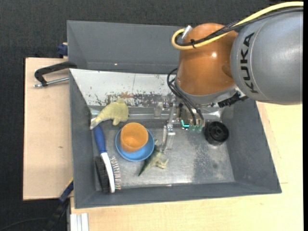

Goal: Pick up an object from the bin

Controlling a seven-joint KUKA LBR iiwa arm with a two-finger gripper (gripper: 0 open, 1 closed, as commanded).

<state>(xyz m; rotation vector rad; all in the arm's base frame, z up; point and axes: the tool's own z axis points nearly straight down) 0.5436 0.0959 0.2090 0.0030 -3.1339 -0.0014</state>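
Observation:
My gripper [166, 141] reaches down into the middle of the bin, just right of a blue bowl [126, 153] with an orange cup [134, 136] sitting in it. Its tip hangs right above a small beige and green toy animal [157, 161] that lies on the bin floor below the bowl's right edge. From this angle I can't make out whether the tip touches the toy. Nothing shows as held.
A yellow-green plush toy [113, 112] lies at the back left. A blue-handled brush [104, 163] with a black and white head runs along the left wall. A black round object [216, 132] sits at the right, under the arm.

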